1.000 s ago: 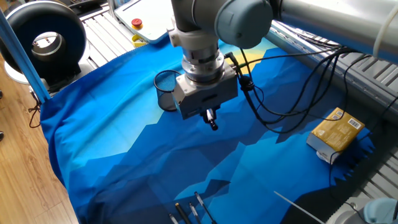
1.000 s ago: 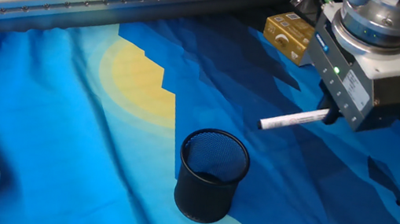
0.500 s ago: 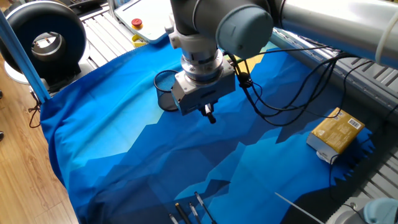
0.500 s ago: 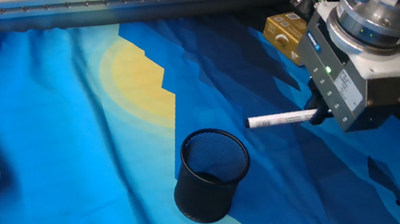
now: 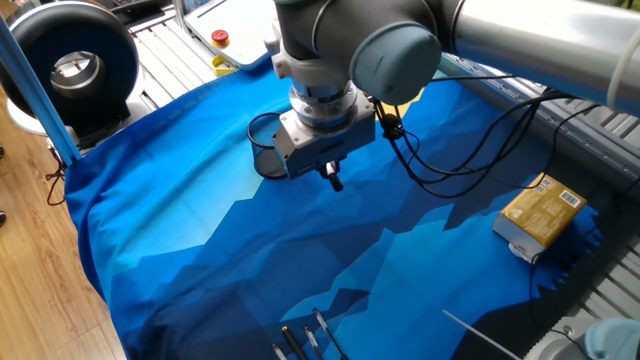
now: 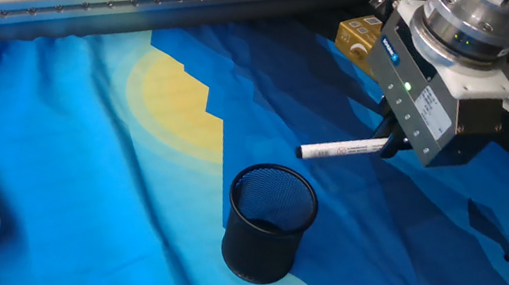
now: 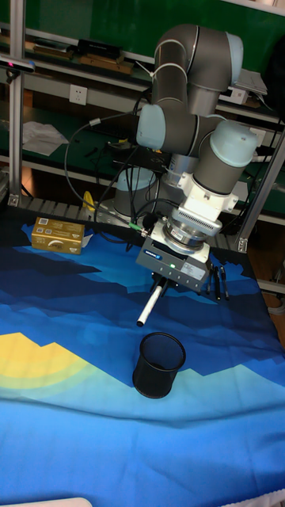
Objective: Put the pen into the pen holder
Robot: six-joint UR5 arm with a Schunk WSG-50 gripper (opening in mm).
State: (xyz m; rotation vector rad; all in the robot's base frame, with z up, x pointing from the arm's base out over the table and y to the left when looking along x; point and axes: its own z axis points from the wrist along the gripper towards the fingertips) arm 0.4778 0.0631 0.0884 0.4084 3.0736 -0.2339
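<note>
My gripper (image 6: pixel 390 148) is shut on the black-capped end of the pen (image 6: pixel 339 150), a slim white marker that sticks out level toward the left. The pen's free tip hangs in the air above and just right of the pen holder (image 6: pixel 268 220), a black wire-mesh cup standing upright on the blue cloth. In the tall fixed view the pen (image 7: pixel 150 305) slopes down from the gripper (image 7: pixel 162 283) toward the pen holder (image 7: pixel 158 364), its tip above the rim's left side. In one fixed view the gripper (image 5: pixel 333 180) covers part of the pen holder (image 5: pixel 262 150).
A yellow box (image 5: pixel 540 212) lies at the cloth's edge. Dark pens (image 5: pixel 305 340) and a thin white rod (image 5: pixel 480 335) lie near the front edge. Black cables (image 5: pixel 450 150) trail from the wrist. A black ring-shaped device (image 5: pixel 70 60) stands off the table's corner.
The gripper has carried the pen steadily toward the pen holder over the last second; the grip on the pen is unchanged, and the cup has not moved.
</note>
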